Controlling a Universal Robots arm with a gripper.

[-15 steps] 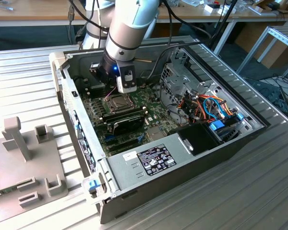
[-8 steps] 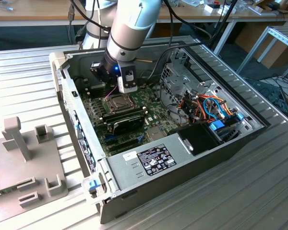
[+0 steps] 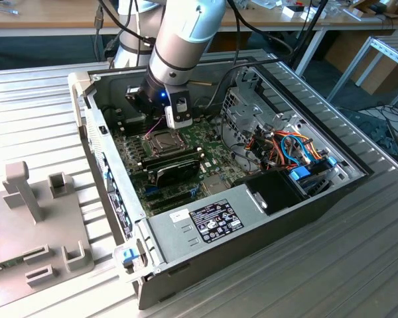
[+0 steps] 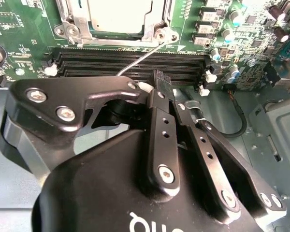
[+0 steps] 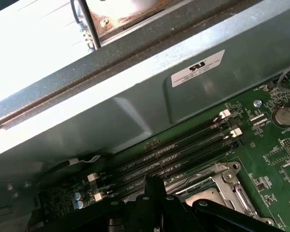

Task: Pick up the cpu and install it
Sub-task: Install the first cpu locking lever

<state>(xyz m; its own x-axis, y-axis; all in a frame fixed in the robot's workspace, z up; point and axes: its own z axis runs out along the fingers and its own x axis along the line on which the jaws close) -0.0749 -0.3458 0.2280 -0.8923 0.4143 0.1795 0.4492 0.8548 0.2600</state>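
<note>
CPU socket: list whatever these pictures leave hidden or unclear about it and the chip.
1. Second wrist view: the cpu, a pale metal plate in the socket, is cut off by the picture's edge, so its seating cannot be judged.
2. First wrist view: the gripper covers part of the socket, and the picture's edge cuts off more.
3. Exterior view: the socket is too small to tell whether its frame is latched.

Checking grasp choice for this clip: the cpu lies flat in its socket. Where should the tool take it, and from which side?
Probably by two opposite edges, coming straight down from above. In the second wrist view the cpu is a thin flat square lying level inside the metal socket frame. The frame walls off any sideways approach, leaving the top face free. The tool sits over the memory slots.
</note>
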